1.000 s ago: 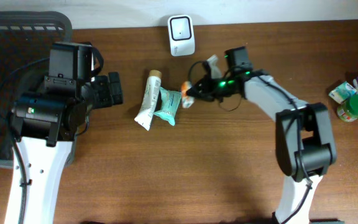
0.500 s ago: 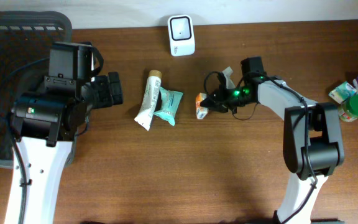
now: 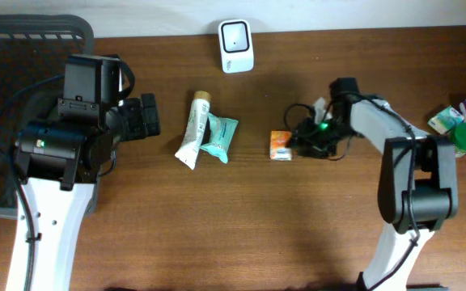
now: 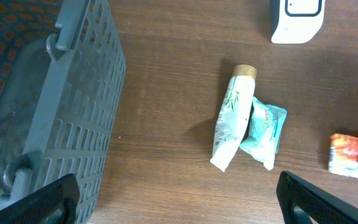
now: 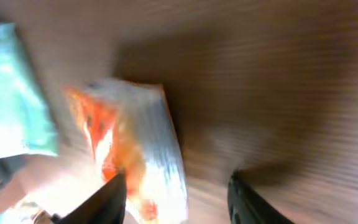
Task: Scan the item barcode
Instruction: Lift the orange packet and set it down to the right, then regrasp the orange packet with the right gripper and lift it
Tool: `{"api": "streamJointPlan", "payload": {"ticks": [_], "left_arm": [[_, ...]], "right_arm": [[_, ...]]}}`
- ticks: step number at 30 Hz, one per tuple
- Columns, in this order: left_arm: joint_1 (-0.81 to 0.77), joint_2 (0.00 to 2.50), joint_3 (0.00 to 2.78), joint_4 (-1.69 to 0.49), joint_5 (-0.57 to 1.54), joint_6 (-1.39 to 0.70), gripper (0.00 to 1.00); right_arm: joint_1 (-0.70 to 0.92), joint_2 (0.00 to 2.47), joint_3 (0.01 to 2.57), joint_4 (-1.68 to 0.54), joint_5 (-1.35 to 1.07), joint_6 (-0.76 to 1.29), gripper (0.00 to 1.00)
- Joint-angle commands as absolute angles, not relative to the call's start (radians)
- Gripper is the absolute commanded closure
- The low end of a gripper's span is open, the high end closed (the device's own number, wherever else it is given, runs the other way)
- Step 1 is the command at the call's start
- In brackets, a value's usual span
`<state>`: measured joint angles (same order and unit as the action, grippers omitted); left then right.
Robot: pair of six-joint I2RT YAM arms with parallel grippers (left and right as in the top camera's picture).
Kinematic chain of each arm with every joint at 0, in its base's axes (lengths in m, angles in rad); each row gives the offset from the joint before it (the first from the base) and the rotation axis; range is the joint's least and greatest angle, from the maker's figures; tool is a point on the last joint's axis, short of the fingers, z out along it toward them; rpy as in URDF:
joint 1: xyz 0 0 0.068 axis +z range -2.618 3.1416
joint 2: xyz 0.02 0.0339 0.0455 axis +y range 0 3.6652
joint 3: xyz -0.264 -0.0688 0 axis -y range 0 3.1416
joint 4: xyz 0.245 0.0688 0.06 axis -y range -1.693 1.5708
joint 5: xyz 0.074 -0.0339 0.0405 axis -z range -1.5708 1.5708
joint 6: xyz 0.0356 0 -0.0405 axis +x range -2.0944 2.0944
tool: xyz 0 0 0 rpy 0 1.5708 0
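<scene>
R claw (image 5: 176,202): jaws parted, clamping nothing, fingers (image 5: 112,200) low over the table (image 3: 217,234). Orange pkt (image 5: 132,146) lies on the wood right at the tips, closer to one finger, w/ a clear gap to the other. Wrist view is blurred, so can't tell if the nearer finger touches it. Overhead view: pkt sits flat just off the claw's front end.

Further ahead of the claw, past the pkt: teal pouch (image 3: 219,137) and white tube (image 3: 192,129), lying together, the tube's edge over the pouch.

Off to one side of the claw, toward the table's back edge and well apart from both claw and pkt: white scanner (image 3: 236,45).

Behind the claw, near the table's end: green-lid jar (image 3: 461,139) and small boxes (image 3: 443,120), bunched together.

Farthest ahead, beyond the tube: L claw (image 4: 176,202), jaws spread wide, empty, above bare wood. Grey basket (image 3: 23,36) is past it, at the far end of the table.
</scene>
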<state>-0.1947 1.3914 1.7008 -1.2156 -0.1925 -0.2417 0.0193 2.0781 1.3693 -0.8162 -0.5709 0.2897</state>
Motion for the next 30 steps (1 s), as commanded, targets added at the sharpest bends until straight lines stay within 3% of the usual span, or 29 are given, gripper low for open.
{"api": "streamJointPlan", "payload": {"ticks": [1, 5, 17, 30], "left_arm": [[-0.191, 1.391, 1.7, -1.214, -0.207, -0.226, 0.01], [-0.191, 1.391, 1.7, -1.214, -0.207, -0.226, 0.01], [-0.191, 1.391, 1.7, -1.214, -0.207, -0.226, 0.01], [-0.191, 1.391, 1.7, -1.214, -0.207, -0.226, 0.01]], "right_arm": [[-0.044, 2.086, 1.469, -0.94, -0.418, 0.196, 0.47], [-0.059, 2.086, 1.555, -1.046, -0.418, 0.135, 0.37], [0.057, 2.089, 1.541, -0.982, -0.417, 0.179, 0.26], [0.132, 2.134, 1.541, -0.945, -0.403, 0.25, 0.46]]}}
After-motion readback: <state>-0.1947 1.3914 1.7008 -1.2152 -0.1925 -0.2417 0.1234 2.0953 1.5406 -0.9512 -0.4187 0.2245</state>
